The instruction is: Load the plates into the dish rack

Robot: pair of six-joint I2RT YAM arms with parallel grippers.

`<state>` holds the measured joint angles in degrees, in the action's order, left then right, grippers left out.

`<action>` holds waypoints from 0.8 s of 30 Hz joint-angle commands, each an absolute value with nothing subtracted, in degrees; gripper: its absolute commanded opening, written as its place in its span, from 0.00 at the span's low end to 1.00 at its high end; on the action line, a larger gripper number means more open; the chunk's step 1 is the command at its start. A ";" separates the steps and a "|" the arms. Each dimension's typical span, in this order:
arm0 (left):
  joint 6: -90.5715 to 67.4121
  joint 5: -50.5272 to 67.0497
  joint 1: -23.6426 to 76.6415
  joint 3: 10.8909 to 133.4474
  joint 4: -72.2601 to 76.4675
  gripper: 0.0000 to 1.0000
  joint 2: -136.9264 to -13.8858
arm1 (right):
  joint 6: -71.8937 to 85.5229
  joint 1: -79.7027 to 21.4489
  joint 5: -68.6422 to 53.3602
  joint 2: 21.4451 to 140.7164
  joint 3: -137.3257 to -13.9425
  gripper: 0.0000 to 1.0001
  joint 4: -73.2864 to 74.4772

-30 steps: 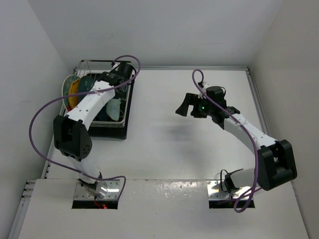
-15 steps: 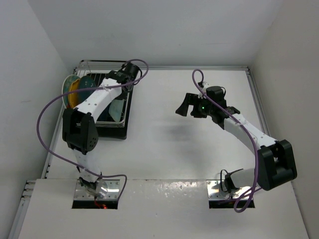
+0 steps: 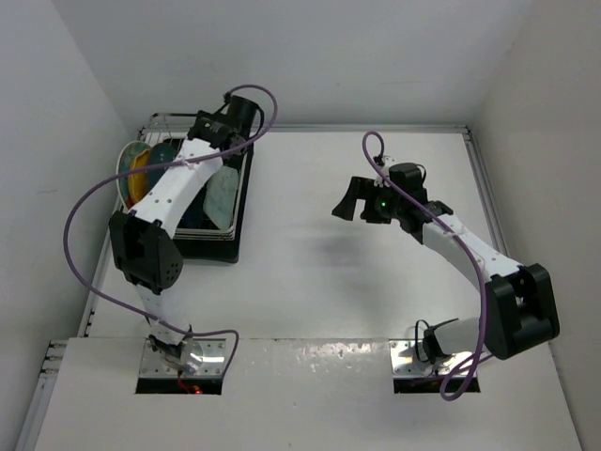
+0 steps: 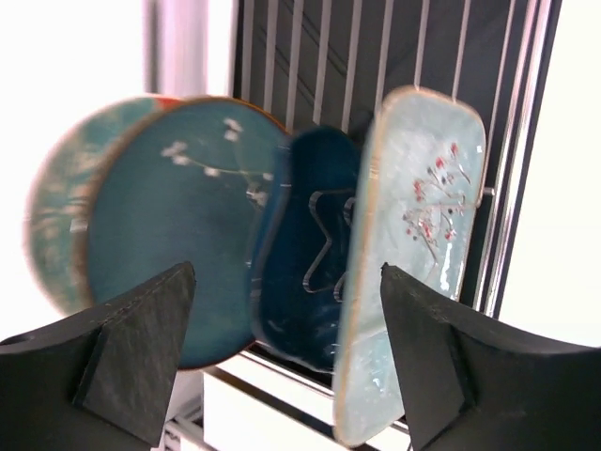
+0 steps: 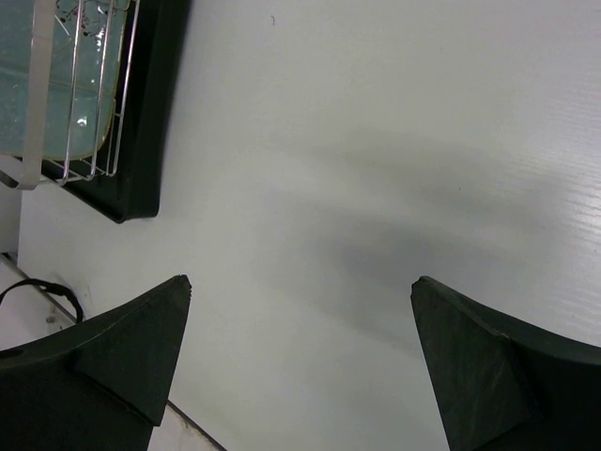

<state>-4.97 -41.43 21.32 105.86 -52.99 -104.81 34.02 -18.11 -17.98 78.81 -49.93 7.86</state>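
Plates [image 4: 188, 235]: on edge in dish rack [image 4: 324, 66]; mint plate [image 4: 418, 235] outermost.
Left hand [image 4: 282, 282]: fingers apart, empty, facing rack.
Right hand [image 5: 300, 287]: fingers apart, empty, well right of rack.
Risk: a left finger could snag the mint plate on retreat and topple the row.

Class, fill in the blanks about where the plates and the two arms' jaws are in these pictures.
1. The mint plate stands on edge in the ____.
2. Between the mint plate and the teal plate stands a dark ____ one.
3. The left jaws are ____, with nothing between them.
4. The right jaws hang open over the white ____.
Missing words: rack; blue; open; table.
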 commanded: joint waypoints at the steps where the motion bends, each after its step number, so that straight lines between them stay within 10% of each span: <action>1: -2.91 -43.77 21.27 110.03 -51.68 0.84 -98.18 | 32.61 -17.67 -17.58 77.70 -52.38 1.00 7.99; 24: 20.30 -16.08 19.07 27.87 -26.19 0.90 -6.25 | 31.73 -6.06 -17.58 55.20 -32.79 1.00 11.25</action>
<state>16.14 -21.80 19.35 31.46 -30.39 -8.51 31.51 -6.33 -16.75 58.15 -33.45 11.75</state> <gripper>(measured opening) 0.895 0.996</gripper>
